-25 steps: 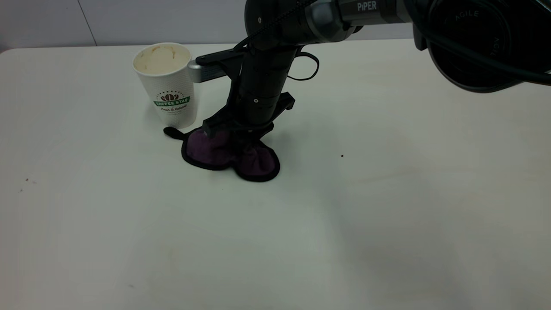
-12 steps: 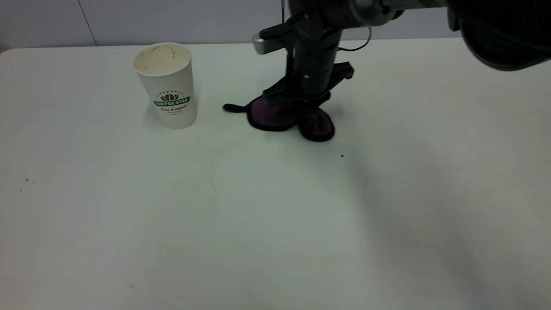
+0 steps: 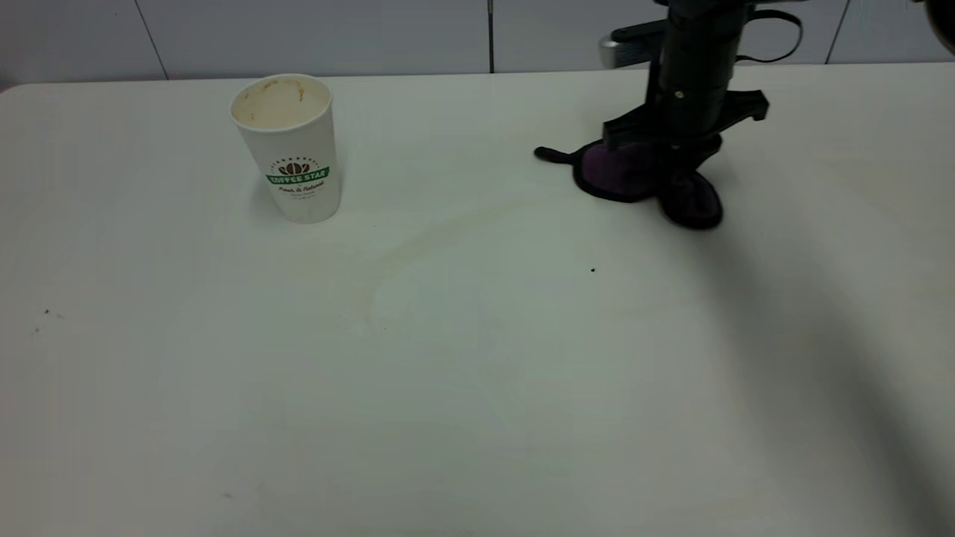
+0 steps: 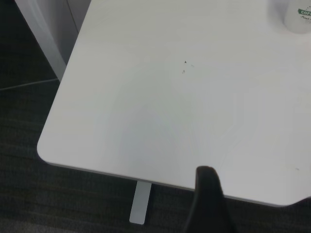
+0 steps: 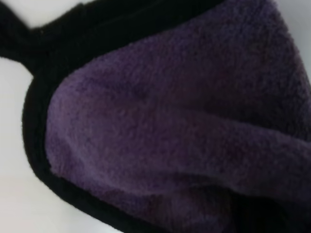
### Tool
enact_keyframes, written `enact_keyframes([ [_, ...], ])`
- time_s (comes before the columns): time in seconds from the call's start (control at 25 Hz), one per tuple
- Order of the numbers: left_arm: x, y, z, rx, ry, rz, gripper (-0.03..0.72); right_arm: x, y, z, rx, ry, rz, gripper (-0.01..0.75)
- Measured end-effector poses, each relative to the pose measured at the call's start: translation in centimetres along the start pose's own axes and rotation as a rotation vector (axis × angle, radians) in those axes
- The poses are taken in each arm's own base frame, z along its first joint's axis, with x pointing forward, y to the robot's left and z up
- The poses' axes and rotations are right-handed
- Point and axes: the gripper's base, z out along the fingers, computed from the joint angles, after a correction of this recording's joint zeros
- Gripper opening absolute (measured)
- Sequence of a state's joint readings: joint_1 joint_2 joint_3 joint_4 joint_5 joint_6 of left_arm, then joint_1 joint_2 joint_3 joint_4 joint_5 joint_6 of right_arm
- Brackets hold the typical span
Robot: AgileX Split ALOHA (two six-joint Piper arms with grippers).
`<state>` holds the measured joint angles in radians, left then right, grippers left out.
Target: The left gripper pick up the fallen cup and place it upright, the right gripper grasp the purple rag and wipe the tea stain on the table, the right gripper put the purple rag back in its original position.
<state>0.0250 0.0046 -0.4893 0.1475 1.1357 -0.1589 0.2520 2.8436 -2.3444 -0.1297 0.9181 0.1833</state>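
The cup (image 3: 287, 145) stands upright at the back left of the table (image 3: 477, 418); its base also shows in the left wrist view (image 4: 300, 17). My right gripper (image 3: 671, 160) points down at the back right, shut on the purple rag (image 3: 623, 171), which rests bunched on the table with its loop tab pointing left. The rag fills the right wrist view (image 5: 170, 121). No amber blotch of the tea stain shows; only a faint brownish curved smear (image 3: 418, 242) lies mid-table. My left gripper (image 4: 207, 194) is out of the exterior view, hovering past the table's corner.
A tiny black speck (image 3: 593, 270) lies right of the smear and more specks (image 3: 46, 312) near the left edge. The table's rounded corner and edge (image 4: 46, 150) show in the left wrist view, with dark floor beyond. A wall runs behind the table.
My right gripper has dragged the purple rag from beside the cup toward the back right. The faint smear where it passed is now uncovered. The cup has not moved.
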Motion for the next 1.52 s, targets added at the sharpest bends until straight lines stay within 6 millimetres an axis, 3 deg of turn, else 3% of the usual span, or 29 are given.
enact_keyframes([
  [0.16,0.0,0.0,0.0,0.0,0.0,0.0,0.566,0.5,-3.9,0.1,0.003,0.092,0.054,0.132],
  [0.28,0.0,0.0,0.0,0.0,0.0,-0.002,0.566,1.0,-5.7,0.1,-0.019,0.15,0.079,0.221],
  [0.48,0.0,0.0,0.0,0.0,0.0,-0.001,0.566,1.2,-7.5,-1.3,-0.017,0.213,0.043,0.606],
  [0.56,0.0,0.0,0.0,0.0,0.0,-0.001,0.566,0.7,-7.8,-2.7,-0.001,0.207,0.023,0.692],
  [0.8,0.0,0.0,0.0,0.0,0.0,-0.001,0.566,-1.8,-8.3,-10.4,-0.008,0.091,-0.002,0.729],
  [0.96,0.0,0.0,0.0,0.0,0.0,-0.001,0.566,-3.0,-8.2,-16.7,-0.039,-0.02,-0.022,0.729],
  [1.08,0.0,0.0,0.0,0.0,0.0,-0.001,0.566,-2.7,-7.2,-21.9,-0.065,-0.081,-0.064,0.729],
  [1.2,0.0,0.0,0.0,0.0,0.0,-0.001,0.566,-0.7,-6.2,-27.6,-0.082,-0.116,-0.093,0.729],
  [1.32,0.0,0.0,0.0,0.0,0.0,-0.001,0.566,2.7,-5.8,-32.2,-0.09,-0.122,-0.123,0.729],
  [1.52,0.0,0.0,0.0,0.0,0.0,-0.001,0.566,9.9,-6.3,-37.5,-0.104,-0.114,-0.125,0.727],
])
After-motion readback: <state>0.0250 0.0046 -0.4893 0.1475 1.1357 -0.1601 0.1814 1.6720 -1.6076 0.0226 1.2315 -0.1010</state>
